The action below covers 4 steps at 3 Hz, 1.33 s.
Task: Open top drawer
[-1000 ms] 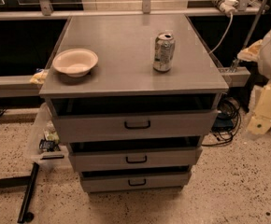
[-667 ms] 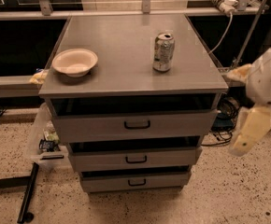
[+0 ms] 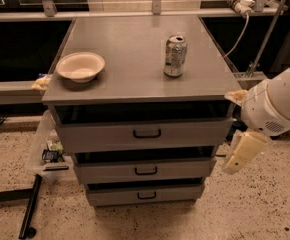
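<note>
From my seat the top drawer point(image 3: 100, 135) sits in the middle of the frame, the widest of three gray fronts stacked under the cabinet top point(image 3: 130, 49), and it looks closed: its face lines up over the middle drawer point(image 3: 105, 171) and the bottom drawer point(image 3: 110, 195), with only a dark gap above it. Its black loop handle point(image 3: 146, 133) is at the centre of the front, and that is the one place I can pull from. The gripper point(image 3: 240, 156) hangs at the lower right of the frame, off the right side of the cabinet and a little lower than that handle, well apart from it and touching nothing. It points down and toward the cabinet from the white arm point(image 3: 277, 104), which I read as a ready pose beside the furniture, not a reach. The gripper is open, and it carries nothing that I can see. A bowl point(image 3: 80, 66) at the upper left and a can point(image 3: 175, 55) at the upper centre stand on the cabinet top, set back from the front edge, so I judge they are safe unless the whole cabinet is jerked. A clear bag point(image 3: 47, 146) leans at the cabinet's left side, away from my path. My next concern is coming around to the front and squaring up with the handle.
</note>
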Available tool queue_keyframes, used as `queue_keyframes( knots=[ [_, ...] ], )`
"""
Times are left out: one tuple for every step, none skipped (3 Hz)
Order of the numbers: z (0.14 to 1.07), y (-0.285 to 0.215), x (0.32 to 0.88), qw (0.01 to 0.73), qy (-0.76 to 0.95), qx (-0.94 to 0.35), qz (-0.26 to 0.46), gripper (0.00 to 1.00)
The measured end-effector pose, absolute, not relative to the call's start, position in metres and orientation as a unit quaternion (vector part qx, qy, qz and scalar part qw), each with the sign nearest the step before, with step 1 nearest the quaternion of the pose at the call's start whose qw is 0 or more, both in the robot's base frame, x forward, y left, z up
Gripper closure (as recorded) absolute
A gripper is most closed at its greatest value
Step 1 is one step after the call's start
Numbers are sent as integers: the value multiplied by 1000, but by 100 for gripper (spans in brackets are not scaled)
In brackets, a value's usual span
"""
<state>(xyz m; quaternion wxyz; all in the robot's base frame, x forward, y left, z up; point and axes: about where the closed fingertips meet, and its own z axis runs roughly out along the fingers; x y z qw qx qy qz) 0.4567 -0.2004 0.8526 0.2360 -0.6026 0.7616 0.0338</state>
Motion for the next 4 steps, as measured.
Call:
queue_keyframes(
  knots=[
    [848,-198,459,238,761,-602,34,0],
    [826,-189,470,246,752,-610,40,0],
    [802,-181,484,254,740,-622,42,0],
    [777,-173,497,266,725,-634,45,0]
  ],
)
